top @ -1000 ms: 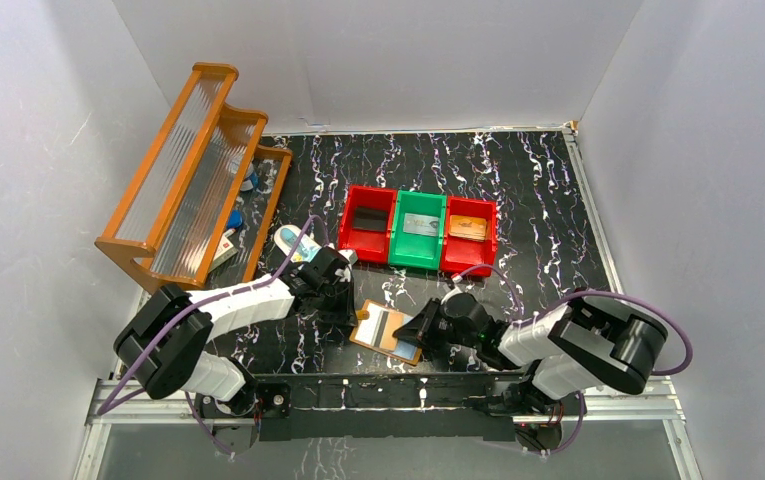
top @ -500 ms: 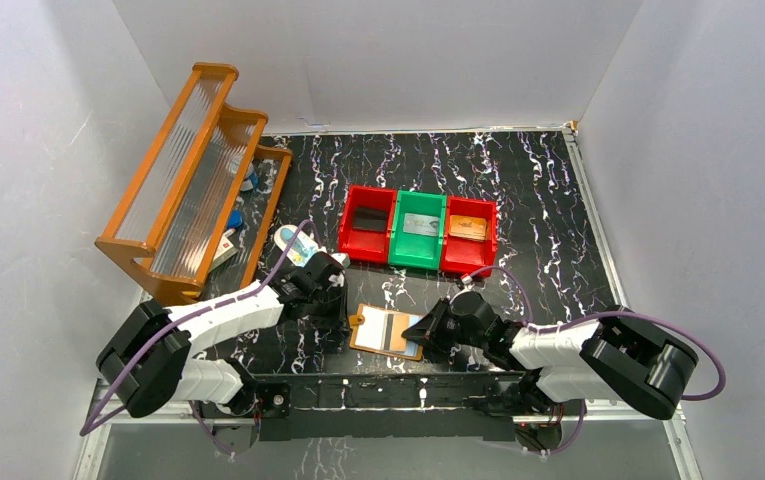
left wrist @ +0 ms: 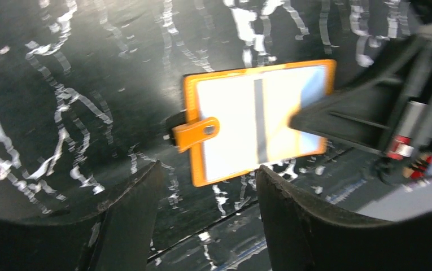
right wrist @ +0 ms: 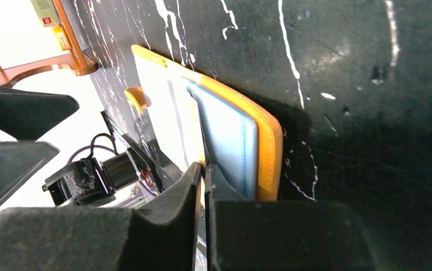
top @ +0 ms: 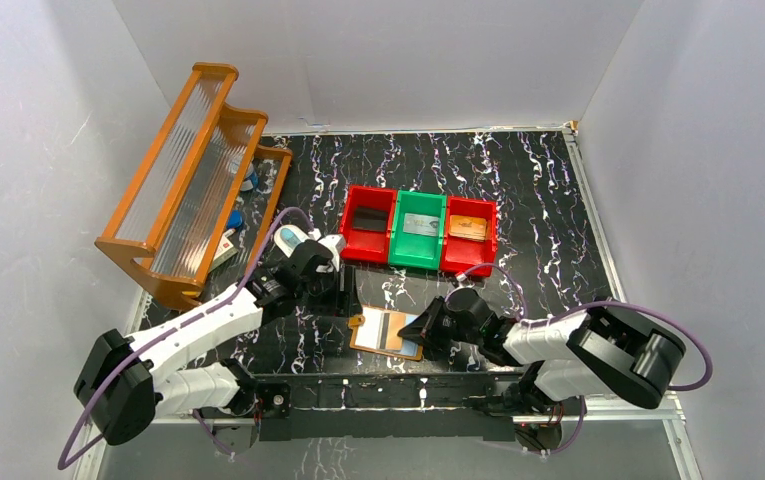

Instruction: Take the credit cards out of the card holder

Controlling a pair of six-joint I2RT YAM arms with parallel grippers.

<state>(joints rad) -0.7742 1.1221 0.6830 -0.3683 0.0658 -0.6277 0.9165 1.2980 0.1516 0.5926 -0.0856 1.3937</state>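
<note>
Far left you have a wooden rack [top: 193,170] leaning against the wall, with small items on its lower shelf that are too small to name. Just right of it, a pale blue-and-white oval item [top: 291,240] lies on the black marbled table [top: 528,200], close to the left arm's wrist.

Your left gripper [left wrist: 208,166] hovers low over the table with its fingers [left wrist: 126,220] well apart and nothing between them. It's just beside the tab end of the card holder [left wrist: 241,121] and not touching it. The orange tab [left wrist: 197,133] points toward this gripper.

The holder lies near the front edge of the table, between the two grippers, window side up. The credit cards [right wrist: 227,141] sit inside it. You can see a pale one with a dark stripe through the window and a blue-grey one at the right end.

Your right gripper [right wrist: 205,169] is at the holder's right end, jaws nearly together and closed on its face, just inside the border. You can't tell whether it pinches only the holder's face or a card as well.

Behind, well apart from the holder, three bins stand side by side and touching. They are the left red bin [top: 363,250] with something dark in it, the green bin [top: 415,255] with a pale flat piece, and the right red bin [top: 466,258] with an orange piece.
</note>
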